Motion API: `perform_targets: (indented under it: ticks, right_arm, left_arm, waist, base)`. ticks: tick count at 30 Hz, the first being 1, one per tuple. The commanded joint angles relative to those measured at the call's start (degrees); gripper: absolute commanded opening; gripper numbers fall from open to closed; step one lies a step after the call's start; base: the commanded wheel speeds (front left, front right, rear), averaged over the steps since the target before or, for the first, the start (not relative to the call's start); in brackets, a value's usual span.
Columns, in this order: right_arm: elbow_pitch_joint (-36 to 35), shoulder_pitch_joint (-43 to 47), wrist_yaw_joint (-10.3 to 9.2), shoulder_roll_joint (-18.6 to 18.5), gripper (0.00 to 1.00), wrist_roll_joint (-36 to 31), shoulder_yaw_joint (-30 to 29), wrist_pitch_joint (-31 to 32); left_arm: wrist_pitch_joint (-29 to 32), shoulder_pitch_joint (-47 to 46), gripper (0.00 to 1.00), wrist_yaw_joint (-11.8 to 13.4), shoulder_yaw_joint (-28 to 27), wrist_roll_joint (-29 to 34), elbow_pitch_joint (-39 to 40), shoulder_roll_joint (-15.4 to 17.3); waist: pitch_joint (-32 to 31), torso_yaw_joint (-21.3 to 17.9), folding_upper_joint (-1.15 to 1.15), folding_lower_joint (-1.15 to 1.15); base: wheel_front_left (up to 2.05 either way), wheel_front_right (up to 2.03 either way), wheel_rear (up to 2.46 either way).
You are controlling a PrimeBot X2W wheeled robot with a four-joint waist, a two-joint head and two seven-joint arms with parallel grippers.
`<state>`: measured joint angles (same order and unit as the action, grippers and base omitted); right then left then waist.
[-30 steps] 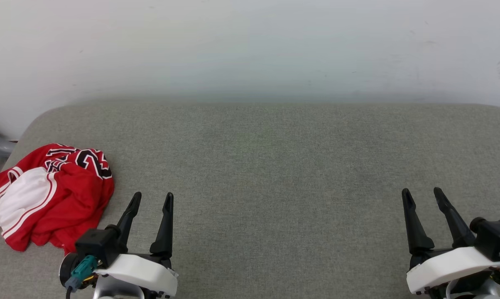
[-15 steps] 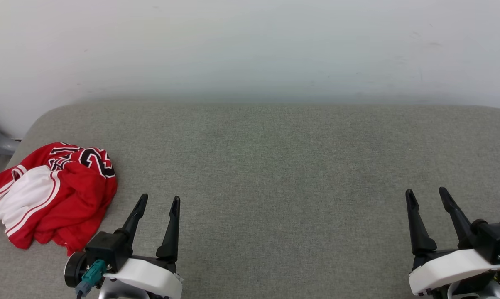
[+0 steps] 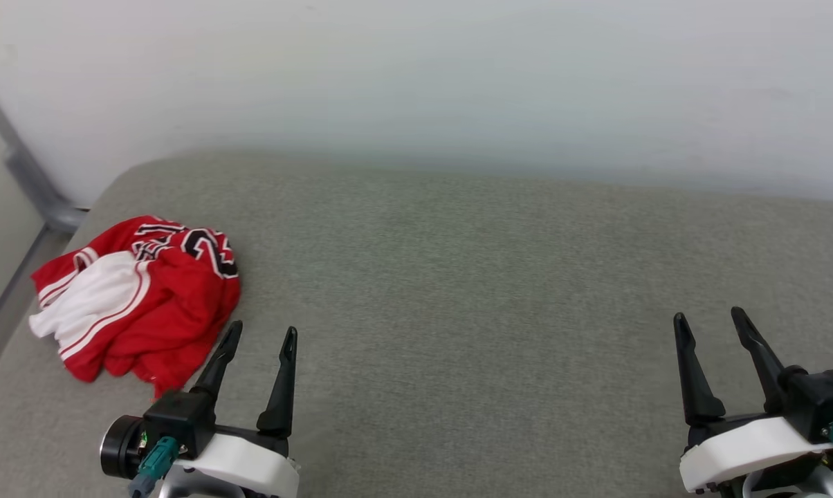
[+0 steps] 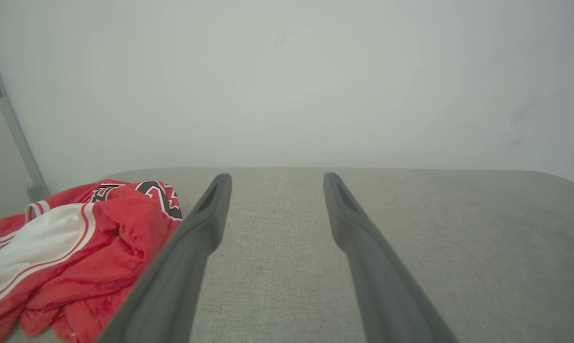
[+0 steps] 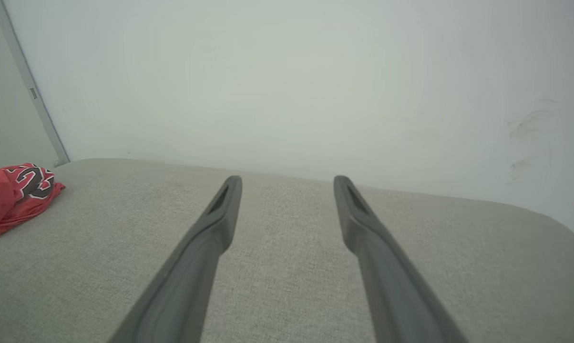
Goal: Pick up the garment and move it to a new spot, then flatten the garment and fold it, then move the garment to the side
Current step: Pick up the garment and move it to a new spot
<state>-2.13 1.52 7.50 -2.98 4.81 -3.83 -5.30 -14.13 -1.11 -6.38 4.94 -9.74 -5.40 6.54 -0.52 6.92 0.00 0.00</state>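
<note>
The garment [image 3: 136, 297] lies crumpled near the left end of the grey fabric surface [image 3: 458, 277]: red with a white sleeve, stripe trim and black numbers. In the left wrist view the garment [image 4: 72, 247] bunches at the lower left, and in the right wrist view the garment [image 5: 10, 195] sits at the far left edge. My left gripper [image 3: 261, 330] stands open just right of the heap, its left fingertip close to the red cloth, nothing between the fingers. My right gripper [image 3: 708, 317] stands open at the lower right, far from the garment.
A pale wall [image 3: 416, 76] rises behind the surface. A grey metal post [image 3: 29, 180] runs down past the surface's left end, with floor beyond it. The cushion's rounded left corner lies just behind the garment.
The whole head view has shifted right and tilted, so the camera has turned toward the left. The garment lies as before. Both grippers stay open.
</note>
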Motion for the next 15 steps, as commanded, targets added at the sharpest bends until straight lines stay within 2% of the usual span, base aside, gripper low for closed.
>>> perform_targets:
  ticks: [1,8,15]
  right_arm:
    - [-0.59,0.46,-0.02,0.13,1.00,-0.87,0.10,-0.43]
    - [-1.10,0.81,-0.02,0.13,1.00,-2.84,0.93,-0.91]
    - [-0.51,0.34,-0.02,0.14,1.00,-1.38,1.62,-0.65]
  left_arm:
    - [-0.44,0.39,1.00,-0.08,-0.44,1.01,-0.05,-0.11]
    - [-1.14,0.37,1.00,-0.14,-2.53,3.71,-0.76,-0.38]
    - [-1.07,0.48,1.00,-0.27,-4.89,3.52,-1.22,-0.74]
  waist:
    - [-0.06,1.82,0.00,0.00]
    - [-0.22,7.96,0.00,0.00]
    - [-0.32,13.23,0.00,0.00]
  base:
    - [0.00,0.00,0.00]
    - [0.00,0.00,0.00]
    - [0.00,0.00,0.00]
